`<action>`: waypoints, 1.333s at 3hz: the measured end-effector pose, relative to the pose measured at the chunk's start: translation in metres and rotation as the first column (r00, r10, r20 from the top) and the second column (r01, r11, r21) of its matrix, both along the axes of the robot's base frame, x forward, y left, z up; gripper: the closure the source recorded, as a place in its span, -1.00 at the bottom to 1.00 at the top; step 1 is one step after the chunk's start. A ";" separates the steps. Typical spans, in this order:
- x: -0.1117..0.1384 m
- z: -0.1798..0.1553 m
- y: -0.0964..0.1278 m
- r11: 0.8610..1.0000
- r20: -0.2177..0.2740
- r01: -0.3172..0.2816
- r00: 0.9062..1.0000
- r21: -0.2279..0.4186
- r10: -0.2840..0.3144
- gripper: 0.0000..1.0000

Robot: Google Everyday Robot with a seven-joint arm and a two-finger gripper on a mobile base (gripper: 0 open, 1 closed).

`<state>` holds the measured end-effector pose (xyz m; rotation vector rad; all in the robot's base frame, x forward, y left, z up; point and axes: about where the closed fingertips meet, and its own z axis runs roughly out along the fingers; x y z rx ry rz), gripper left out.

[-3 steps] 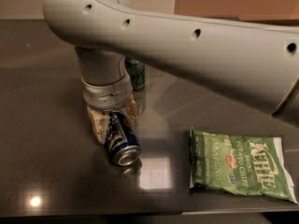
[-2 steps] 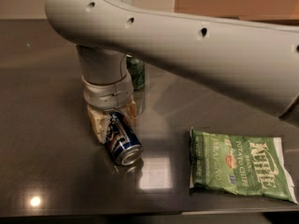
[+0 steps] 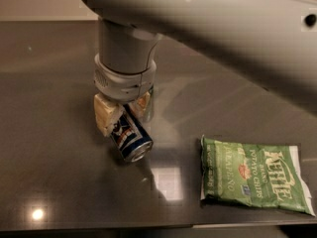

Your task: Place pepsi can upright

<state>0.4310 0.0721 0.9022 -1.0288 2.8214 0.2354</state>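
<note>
The pepsi can (image 3: 131,138) is dark blue with a silver end. It is tilted, its silver end pointing toward the front right, low over the dark table (image 3: 54,172). My gripper (image 3: 122,112) hangs from the big grey arm at centre left and is shut on the can's upper part, one cream finger on each side. The green can is almost wholly hidden behind the gripper; only a sliver shows at the gripper's right edge.
A green Kettle chips bag (image 3: 255,180) lies flat at the front right of the table. The grey arm (image 3: 223,33) spans the top of the view. The table's front edge runs along the bottom.
The gripper with the can has risen a little and the can looks slightly more lifted off the table. The arm sits higher in the view.
</note>
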 end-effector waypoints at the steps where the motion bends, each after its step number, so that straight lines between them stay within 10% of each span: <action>1: -0.001 0.028 -0.004 0.988 0.115 -0.106 0.989 0.108 0.094 1.00; 4: 0.007 0.075 -0.030 0.872 0.439 -0.278 0.895 0.402 0.083 1.00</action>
